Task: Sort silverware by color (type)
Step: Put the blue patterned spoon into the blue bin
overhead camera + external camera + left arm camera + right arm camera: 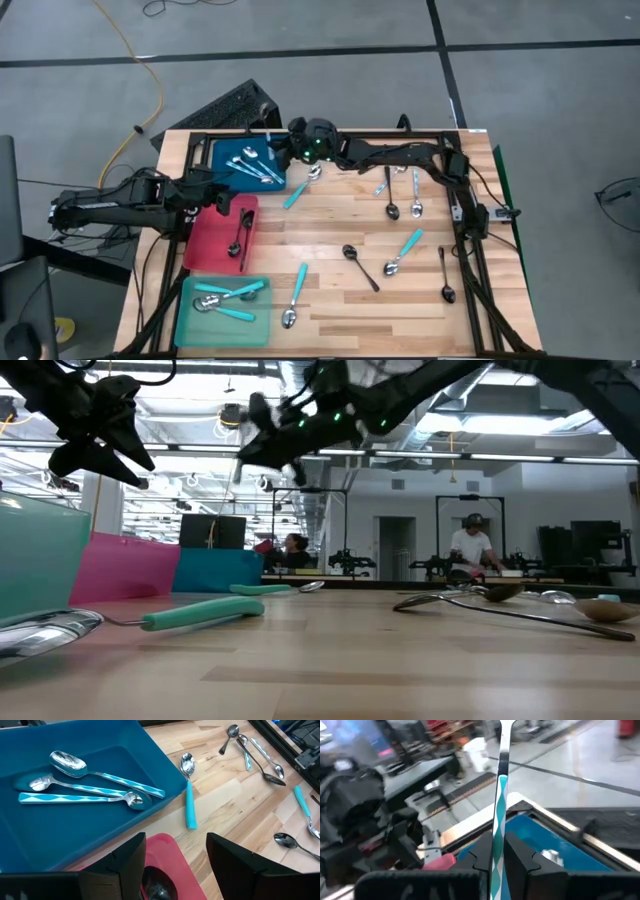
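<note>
My right tool (495, 855) is clenched on a silver spoon with a turquoise-patterned handle (499, 815), above the far edge of the blue flat tray (228, 152). I'd lower over the tray's middle before letting go. My left tool (175, 870) waits released over the red flat tray (215, 245) on the counter (400, 310).

Shiny metal spoons (95, 780), matt wood table (330, 300).

Wooden table (340, 300): three trays (222, 236), scattered spoons (400, 252).
</note>
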Controlling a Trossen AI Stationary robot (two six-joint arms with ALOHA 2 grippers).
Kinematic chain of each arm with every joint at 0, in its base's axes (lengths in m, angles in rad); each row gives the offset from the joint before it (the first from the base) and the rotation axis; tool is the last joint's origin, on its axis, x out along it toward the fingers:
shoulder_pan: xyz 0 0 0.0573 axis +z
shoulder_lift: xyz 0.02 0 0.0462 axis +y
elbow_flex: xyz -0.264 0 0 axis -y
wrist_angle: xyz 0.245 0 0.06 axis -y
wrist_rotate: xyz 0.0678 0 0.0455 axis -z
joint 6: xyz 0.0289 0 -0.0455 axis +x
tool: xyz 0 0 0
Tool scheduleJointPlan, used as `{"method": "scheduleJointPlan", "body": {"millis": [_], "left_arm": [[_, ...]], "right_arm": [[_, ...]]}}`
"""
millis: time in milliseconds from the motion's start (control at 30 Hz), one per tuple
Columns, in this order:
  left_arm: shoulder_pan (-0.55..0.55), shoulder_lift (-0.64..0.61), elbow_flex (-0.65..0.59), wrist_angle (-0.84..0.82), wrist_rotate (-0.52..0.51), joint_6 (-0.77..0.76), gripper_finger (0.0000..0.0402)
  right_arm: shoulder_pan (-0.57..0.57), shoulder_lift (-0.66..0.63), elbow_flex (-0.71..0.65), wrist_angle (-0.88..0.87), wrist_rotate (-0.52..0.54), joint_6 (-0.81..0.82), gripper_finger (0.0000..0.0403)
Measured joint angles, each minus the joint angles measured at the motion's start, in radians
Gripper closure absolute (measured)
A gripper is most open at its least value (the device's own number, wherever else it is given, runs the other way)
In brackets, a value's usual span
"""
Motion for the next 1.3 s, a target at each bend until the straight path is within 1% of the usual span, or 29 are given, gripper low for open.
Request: {"method": "scheduleJointPlan", "body": {"millis": [67,200,267,300,367,433,500,600,633,667,700,733,867,1200,1300], "left_arm": [[0.0,0.0,0.0,-0.001,0.0,0.0,0.0207],[0.0,0.0,0.0,-0.012,0.0,-0.001,0.0207],[0.0,0.0,0.0,-0.015,0.0,-0.001,0.0207],[0.0,0.0,0.0,-0.02,0.0,-0.002,0.0207],[0.0,0.0,0.0,-0.027,0.0,-0.008,0.0207],[0.0,0.0,0.0,-0.036,-0.005,-0.017,0.0207],[0.0,0.0,0.0,-0.042,-0.009,-0.018,0.0207],[0.0,0.0,0.0,-0.045,-0.021,-0.018,0.0207],[0.0,0.0,0.0,-0.045,-0.022,-0.018,0.0207],[0.0,0.0,0.0,-0.045,-0.022,-0.018,0.0207],[0.001,0.0,0.0,-0.045,-0.022,-0.018,0.0207],[0.002,0.0,0.0,-0.046,-0.022,-0.018,0.0207],[0.002,0.001,0.0,-0.055,-0.02,-0.021,0.0207],[0.004,0.0,0.0,-0.068,-0.016,-0.035,0.0207],[0.004,0.0,0.0,-0.069,-0.016,-0.036,0.0207]], "right_arm": [[0.007,0.042,0.029,-0.03,-0.026,0.004,0.0348],[0.019,0.125,0.125,-0.037,-0.056,-0.005,0.0348],[0.018,0.161,0.185,-0.056,-0.053,-0.015,0.0348],[0.017,0.176,0.219,-0.096,-0.037,-0.02,0.0348],[0.017,0.198,0.29,-0.247,0.013,-0.026,0.0348],[0.016,0.242,0.383,-0.362,0.058,-0.067,0.0348],[0.015,0.285,0.486,-0.499,0.064,-0.105,0.0348],[0.021,0.375,0.671,-0.643,0.096,-0.152,0.0348],[0.022,0.385,0.668,-0.644,0.113,-0.156,0.0348],[0.023,0.382,0.628,-0.591,0.123,-0.147,0.0348],[0.026,0.379,0.609,-0.596,0.128,-0.123,0.0348],[0.027,0.379,0.598,-0.637,0.133,-0.098,0.0348],[0.027,0.396,0.597,-0.699,0.156,-0.084,0.0348],[0.019,0.411,0.596,-0.684,0.186,-0.1,0.0348],[0.018,0.41,0.597,-0.688,0.217,-0.1,0.0348]]}}
